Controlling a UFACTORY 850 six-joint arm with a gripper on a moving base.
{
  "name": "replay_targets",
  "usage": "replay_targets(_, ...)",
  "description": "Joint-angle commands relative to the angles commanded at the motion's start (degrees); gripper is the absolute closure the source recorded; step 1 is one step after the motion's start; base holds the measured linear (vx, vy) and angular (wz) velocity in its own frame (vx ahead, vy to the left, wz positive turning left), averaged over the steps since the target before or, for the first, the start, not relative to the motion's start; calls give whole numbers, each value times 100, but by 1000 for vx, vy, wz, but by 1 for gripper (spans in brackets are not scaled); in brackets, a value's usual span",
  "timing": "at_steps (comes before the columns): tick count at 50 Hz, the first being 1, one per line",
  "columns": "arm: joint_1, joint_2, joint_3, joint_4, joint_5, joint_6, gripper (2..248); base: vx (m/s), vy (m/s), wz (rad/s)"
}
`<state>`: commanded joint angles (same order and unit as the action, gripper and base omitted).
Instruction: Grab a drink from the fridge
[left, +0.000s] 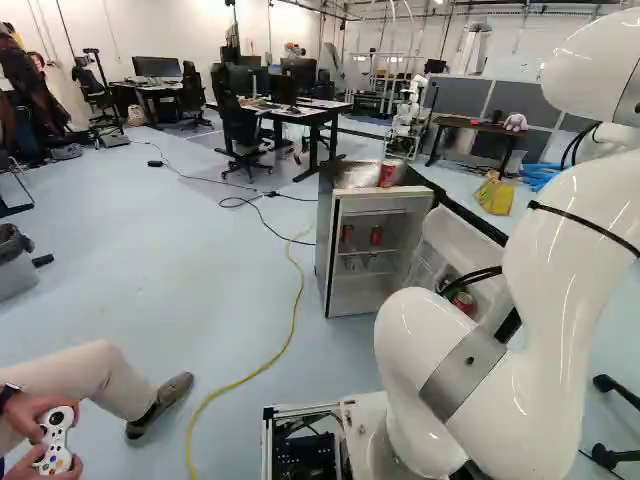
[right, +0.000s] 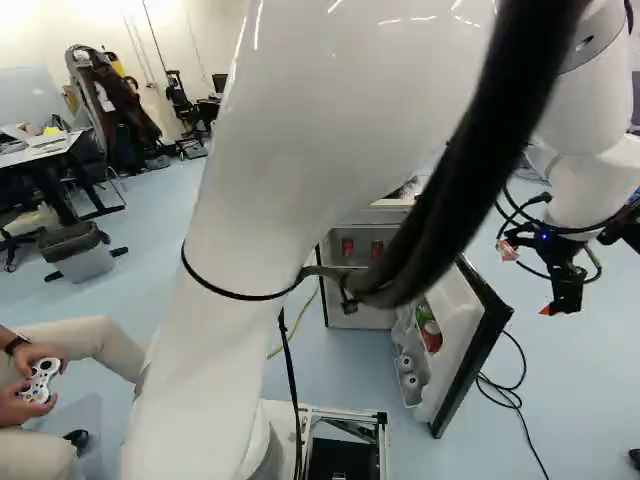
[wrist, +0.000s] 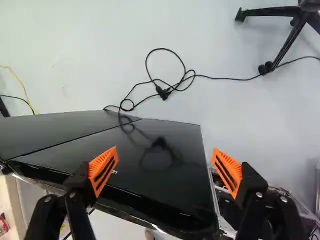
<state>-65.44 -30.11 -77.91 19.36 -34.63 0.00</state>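
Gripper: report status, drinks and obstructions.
Gripper open, nothing gripped. Red cans on shelf inside fridge. Fridge door open, black outer face ahead of gripper, likely in the way.

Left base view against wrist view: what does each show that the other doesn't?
Only left base view: a red can atop the fridge, two red cans inside it, hands on a controller.
Only wrist view: the gripper, standing open, with its orange pads.
Both: the fridge door, swung open, and a yellow cable.
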Motion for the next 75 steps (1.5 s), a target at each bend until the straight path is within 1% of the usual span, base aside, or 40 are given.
replay_targets(22, 25, 170, 256, 0, -157, 0, 3, 0, 0, 0)
replay_targets(31, 41, 189, 288, 0, -227, 0, 3, 0, 0, 0)
replay_targets(60, 97, -292, 96, 0, -453, 0, 3, 0, 0, 0)
replay_targets(75, 95, -328, 93, 0, -571, 0, 3, 0, 0, 0)
